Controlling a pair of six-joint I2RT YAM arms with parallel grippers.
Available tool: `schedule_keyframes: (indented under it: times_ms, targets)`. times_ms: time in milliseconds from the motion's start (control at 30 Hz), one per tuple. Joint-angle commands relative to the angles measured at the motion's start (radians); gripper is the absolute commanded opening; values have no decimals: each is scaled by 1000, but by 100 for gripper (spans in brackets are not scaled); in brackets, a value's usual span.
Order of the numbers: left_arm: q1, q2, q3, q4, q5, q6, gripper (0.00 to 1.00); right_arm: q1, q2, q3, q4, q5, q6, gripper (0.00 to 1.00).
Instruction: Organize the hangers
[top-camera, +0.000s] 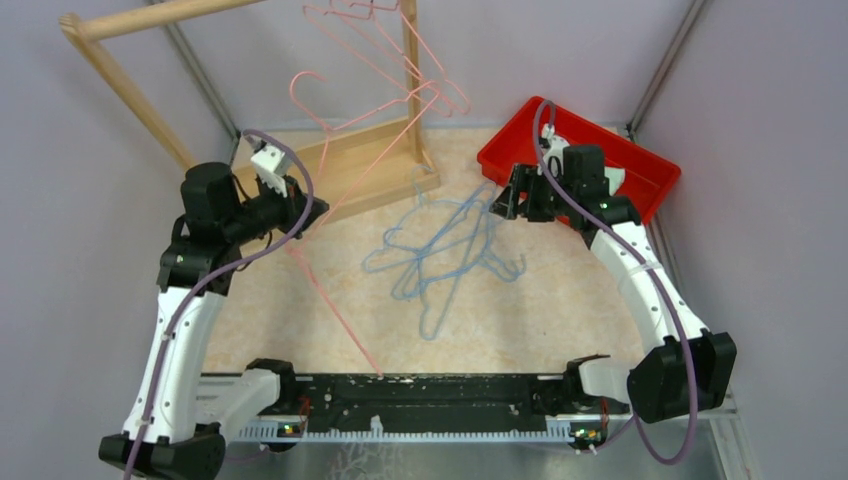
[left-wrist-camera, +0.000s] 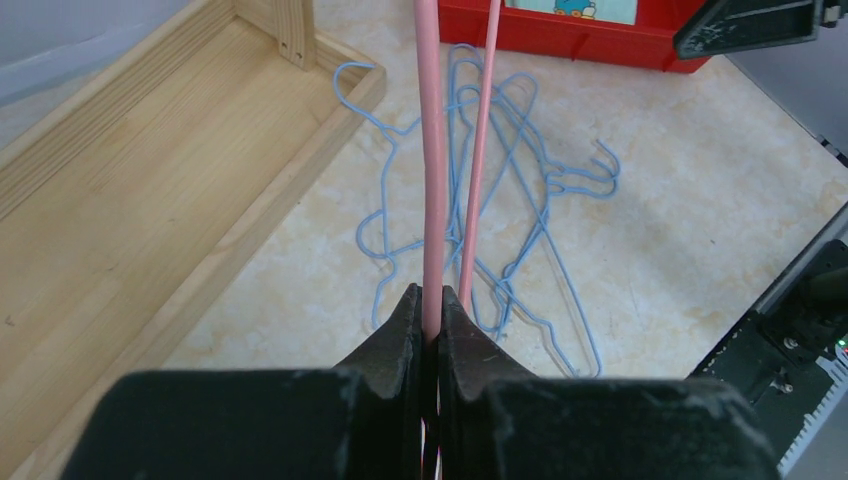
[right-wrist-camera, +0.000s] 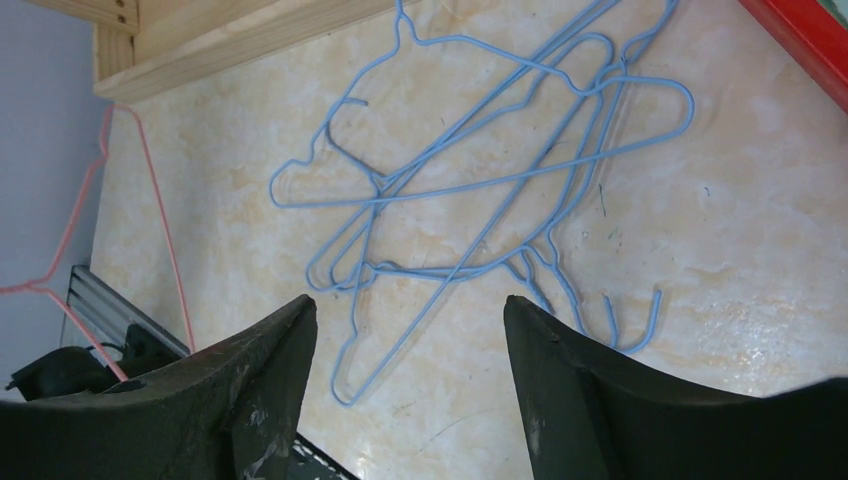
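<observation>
Clamping the wire of a pink hanger, the left claw is pinched narrow in its wrist view, blue hangers tangled on the table beyond. From the right wrist, the right claw gapes wide and empty above that tangle. From above, the tangle lies mid-table, between a wooden rack and a red bin in the far right corner.

no legible text, label or number anywhere
</observation>
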Motion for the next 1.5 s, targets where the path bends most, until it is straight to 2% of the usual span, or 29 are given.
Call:
schedule_keyframes:
  times_ms: [0,300,533,667,767,1100,1267,1467]
  targets:
    - [1,-67,-15,-4,68,7,0,9,-13,4,80,-48,26,69]
    - [1,-104,39,-9,85,-20,0,45,-29,-16,92,-83,23,67]
    - [1,-96,140,20,161,-85,0,226,-46,24,73,-137,-61,65]
    - [2,-97,188,33,191,-117,0,371,-66,84,45,-79,-138,64]
    - [2,-88,219,25,203,-127,0,474,-71,118,37,22,-200,64]
    - [1,-79,235,53,201,-201,0,782,2,184,123,245,-296,64]
    - [1,-59,269,78,184,-238,0,848,-1,175,202,324,-285,64]
    - [1,-47,294,92,207,-264,0,881,61,219,212,338,-286,63]
